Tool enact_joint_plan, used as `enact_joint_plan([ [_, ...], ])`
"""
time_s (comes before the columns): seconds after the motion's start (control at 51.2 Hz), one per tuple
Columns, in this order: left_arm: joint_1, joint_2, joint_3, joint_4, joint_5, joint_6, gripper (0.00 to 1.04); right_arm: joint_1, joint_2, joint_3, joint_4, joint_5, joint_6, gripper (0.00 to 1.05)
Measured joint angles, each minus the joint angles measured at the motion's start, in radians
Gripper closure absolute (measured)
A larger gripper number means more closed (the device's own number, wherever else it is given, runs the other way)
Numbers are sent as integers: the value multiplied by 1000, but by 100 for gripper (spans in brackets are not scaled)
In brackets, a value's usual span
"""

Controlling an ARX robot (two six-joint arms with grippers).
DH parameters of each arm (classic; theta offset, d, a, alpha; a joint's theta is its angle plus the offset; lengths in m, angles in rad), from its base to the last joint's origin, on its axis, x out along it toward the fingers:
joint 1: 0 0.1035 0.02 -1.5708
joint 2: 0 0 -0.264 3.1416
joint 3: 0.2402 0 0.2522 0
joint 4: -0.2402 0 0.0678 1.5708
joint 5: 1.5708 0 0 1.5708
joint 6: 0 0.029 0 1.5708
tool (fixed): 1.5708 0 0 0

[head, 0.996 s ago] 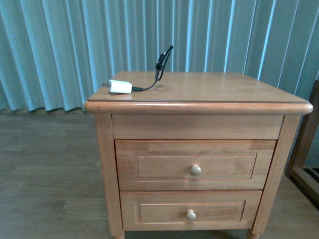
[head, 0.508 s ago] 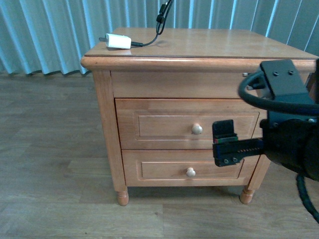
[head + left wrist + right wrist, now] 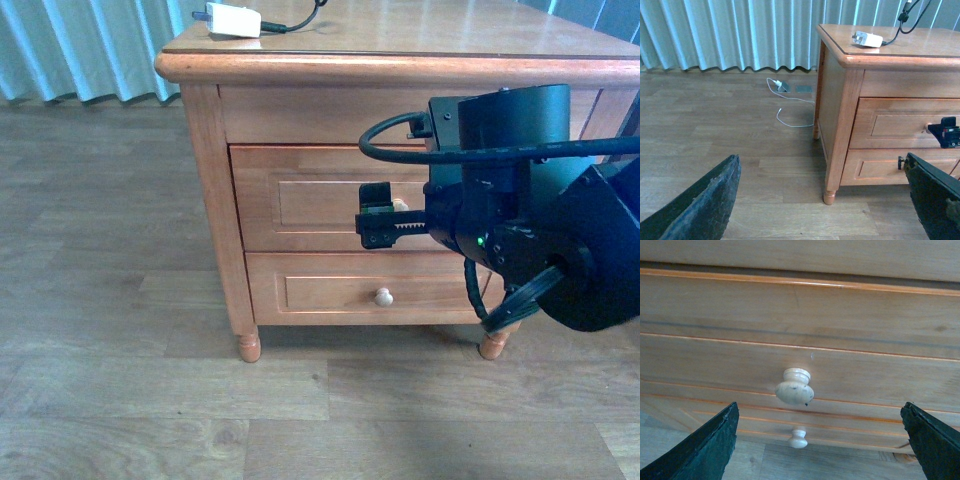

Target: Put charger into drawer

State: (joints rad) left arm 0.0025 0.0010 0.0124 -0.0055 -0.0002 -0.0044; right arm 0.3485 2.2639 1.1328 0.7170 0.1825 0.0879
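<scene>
Facing the knob of the shut drawer, the right gripper hung spread wide; the charger lay atop the nightstand.

The right arm is glossy black: rounded housings, thick looping cable, toothed rail on its gripper.

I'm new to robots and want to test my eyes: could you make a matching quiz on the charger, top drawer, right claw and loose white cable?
1 charger
2 top drawer
3 right claw
4 white cable

A shut
B on the floor
C on the cabinet top
D open, facing a knob

Pairs: 1-C, 2-A, 3-D, 4-B
</scene>
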Motion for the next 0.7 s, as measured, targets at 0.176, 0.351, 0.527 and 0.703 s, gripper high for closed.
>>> enact_joint_plan([
  [0.176, 0, 0, 0, 0, 0, 0, 6, 3, 50, 67, -26, 7, 36, 8],
  [0.351, 0, 0, 0, 0, 0, 0, 6, 22, 78, 101, -29, 14, 49, 8],
  [0.527, 0, 0, 0, 0, 0, 0, 6, 33, 106, 138, -41, 24, 57, 8],
  [0.703, 0, 0, 0, 0, 0, 0, 6, 31, 126, 149, -45, 31, 65, 18],
])
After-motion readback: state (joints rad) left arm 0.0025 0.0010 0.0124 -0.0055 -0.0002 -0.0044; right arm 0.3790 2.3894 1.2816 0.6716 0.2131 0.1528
